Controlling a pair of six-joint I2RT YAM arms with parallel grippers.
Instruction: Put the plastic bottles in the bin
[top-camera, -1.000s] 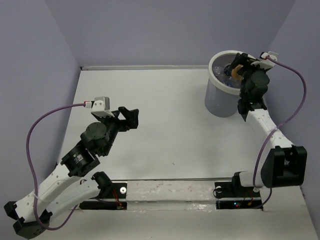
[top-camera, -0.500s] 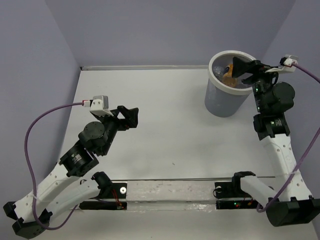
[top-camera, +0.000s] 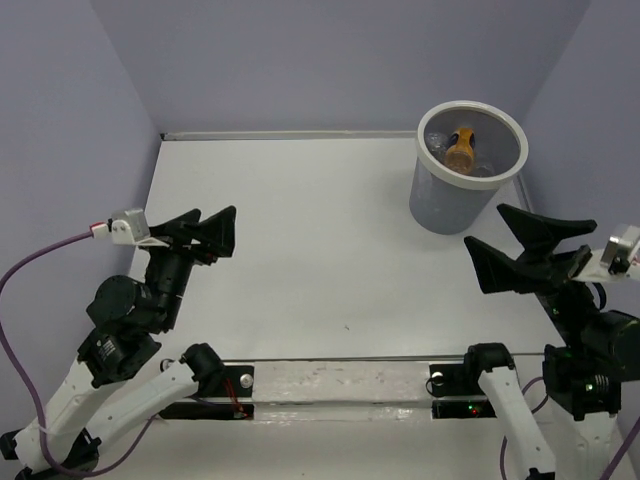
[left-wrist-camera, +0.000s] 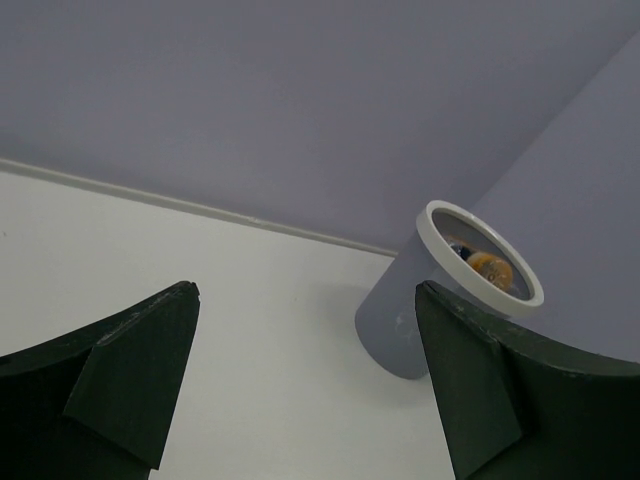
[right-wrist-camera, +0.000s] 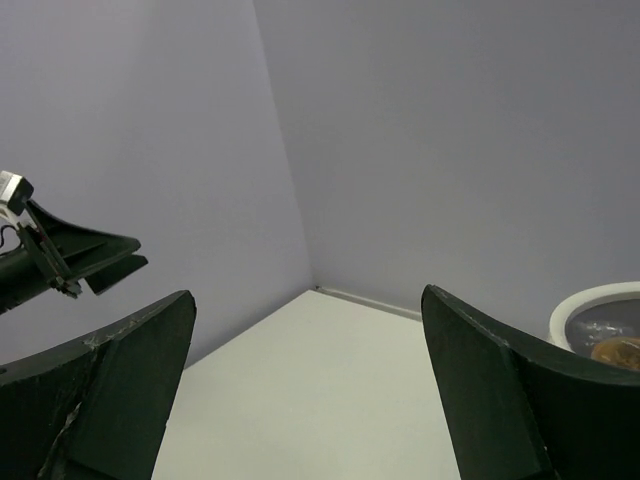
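The bin (top-camera: 432, 205) stands at the table's far right, pale grey with a thick white rim. Inside lie an orange bottle (top-camera: 460, 147) and clear plastic bottles (top-camera: 437, 139) packed beside it. My right gripper (top-camera: 484, 226) hangs open and empty in front of the bin, clear of it. Over the left side my left gripper (top-camera: 216, 212) is open and empty too. The left wrist view looks between the open left gripper (left-wrist-camera: 305, 290) at the bin (left-wrist-camera: 395, 320) and the orange bottle (left-wrist-camera: 490, 270). The open right gripper (right-wrist-camera: 306, 293) frames bare table, with the bin's rim (right-wrist-camera: 580, 305) at the far right.
Purple walls close the table at the back, left and right. A metal rail (top-camera: 340, 378) with both arm bases runs along the near edge. The left arm's purple cable (top-camera: 40, 250) loops at the left. The left gripper (right-wrist-camera: 80, 262) shows in the right wrist view.
The right arm drew back from over the bin toward the near right edge, its gripper opening fully. The orange bottle now lies in the bin. The left arm pulled back leftward.
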